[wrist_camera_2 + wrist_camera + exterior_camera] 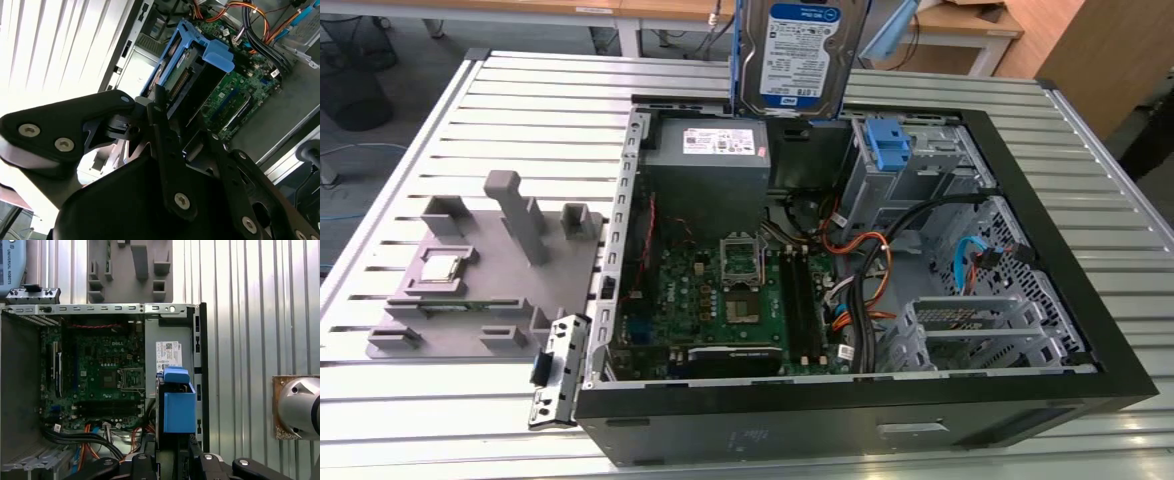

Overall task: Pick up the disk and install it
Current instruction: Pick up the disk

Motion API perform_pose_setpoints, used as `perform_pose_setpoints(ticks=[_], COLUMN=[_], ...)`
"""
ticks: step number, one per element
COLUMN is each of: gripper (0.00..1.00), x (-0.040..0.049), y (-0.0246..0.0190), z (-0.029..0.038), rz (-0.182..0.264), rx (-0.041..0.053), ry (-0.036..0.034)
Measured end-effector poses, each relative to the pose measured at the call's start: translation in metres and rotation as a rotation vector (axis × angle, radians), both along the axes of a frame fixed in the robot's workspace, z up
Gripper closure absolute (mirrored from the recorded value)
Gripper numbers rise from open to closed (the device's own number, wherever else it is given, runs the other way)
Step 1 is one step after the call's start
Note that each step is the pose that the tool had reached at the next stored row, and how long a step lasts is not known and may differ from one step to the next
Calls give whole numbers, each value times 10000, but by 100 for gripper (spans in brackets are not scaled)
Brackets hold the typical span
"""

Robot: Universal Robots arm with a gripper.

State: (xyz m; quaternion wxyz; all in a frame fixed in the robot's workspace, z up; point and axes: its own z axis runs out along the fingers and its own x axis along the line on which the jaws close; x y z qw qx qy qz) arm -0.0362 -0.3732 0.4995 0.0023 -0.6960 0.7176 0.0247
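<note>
Pincer (176, 114) is pinching the disk (798, 55), with fingers (164, 142) either side of it. In the exterior view the disk hangs upright at 12 o'clock, label to camera, clear above the far wall of the open case (854, 425), roughly over the power supply (707, 150). A lone blue bracket (889, 145) sits in the drive cage at about 1 o'clock from case centre. The step in hand looks like carry-to-bay. To do it well, I'd hold the disk square to the cage with no tilt, go slow, and stay off the cables (881, 250). The case sits on a slatted tabletop (480, 100).
</note>
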Motion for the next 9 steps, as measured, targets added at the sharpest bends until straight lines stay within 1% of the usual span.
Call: perform_pose_setpoints(ticks=[6, 9], gripper=[65, 65], x=[1, 2], y=[-91, -145], z=[-1, -2], rz=[-1, -1], rx=[-1, 0], ry=[0, 0])
